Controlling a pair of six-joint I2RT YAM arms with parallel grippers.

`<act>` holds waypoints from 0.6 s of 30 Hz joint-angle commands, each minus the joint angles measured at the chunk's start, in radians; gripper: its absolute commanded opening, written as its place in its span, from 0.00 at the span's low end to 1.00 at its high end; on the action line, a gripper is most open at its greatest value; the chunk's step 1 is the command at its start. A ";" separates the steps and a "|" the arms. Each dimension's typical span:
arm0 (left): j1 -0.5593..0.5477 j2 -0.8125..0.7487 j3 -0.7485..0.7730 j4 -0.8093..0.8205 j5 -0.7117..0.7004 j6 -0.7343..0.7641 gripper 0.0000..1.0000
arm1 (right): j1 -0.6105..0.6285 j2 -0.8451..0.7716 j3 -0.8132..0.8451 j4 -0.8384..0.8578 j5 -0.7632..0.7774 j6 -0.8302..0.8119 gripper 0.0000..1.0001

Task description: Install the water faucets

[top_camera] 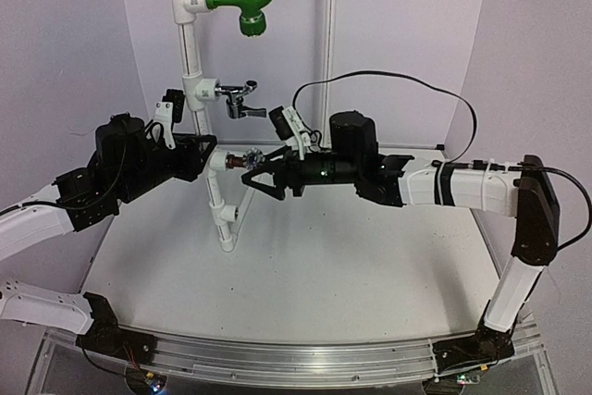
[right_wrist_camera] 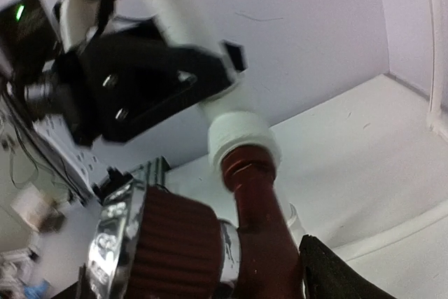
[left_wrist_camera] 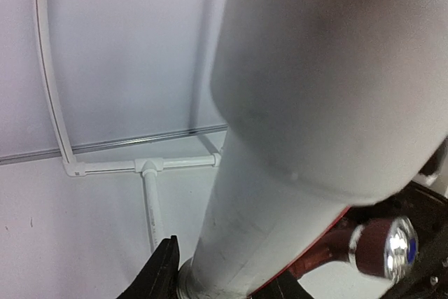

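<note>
The dark reddish-brown faucet (top_camera: 248,162) lies level, its threaded end in the second lowest white tee fitting (top_camera: 220,162) of the upright pipe. My right gripper (top_camera: 261,173) is closing on its body. In the right wrist view the faucet (right_wrist_camera: 260,229) enters the white socket (right_wrist_camera: 241,138), with its ribbed round knob (right_wrist_camera: 168,250) to the left. My left gripper (top_camera: 207,148) is shut on the white pipe just beside that tee. The pipe (left_wrist_camera: 280,194) fills the left wrist view between the fingers (left_wrist_camera: 161,271). The chrome faucet (top_camera: 239,97) sits in the middle tee.
A green faucet sits in the top tee. The pipe stand's foot (top_camera: 226,228) rests on the white table. A thin white rod (top_camera: 328,43) and curved white walls stand behind. A black cable (top_camera: 398,80) arcs over my right arm.
</note>
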 commanded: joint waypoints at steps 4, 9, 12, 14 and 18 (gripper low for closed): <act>-0.040 0.021 -0.033 -0.040 0.167 -0.123 0.00 | -0.079 0.131 0.078 0.216 -0.190 0.851 0.04; -0.039 0.019 -0.039 -0.039 0.157 -0.125 0.00 | -0.084 0.087 0.034 0.231 -0.137 0.774 0.37; -0.038 0.017 -0.038 -0.039 0.146 -0.126 0.00 | -0.084 0.036 -0.012 0.220 -0.103 0.669 0.63; -0.038 0.017 -0.037 -0.038 0.142 -0.125 0.00 | -0.084 -0.009 -0.049 0.188 -0.080 0.568 0.78; -0.035 0.025 -0.032 -0.038 0.140 -0.126 0.00 | -0.084 -0.126 -0.125 0.082 -0.001 0.329 0.97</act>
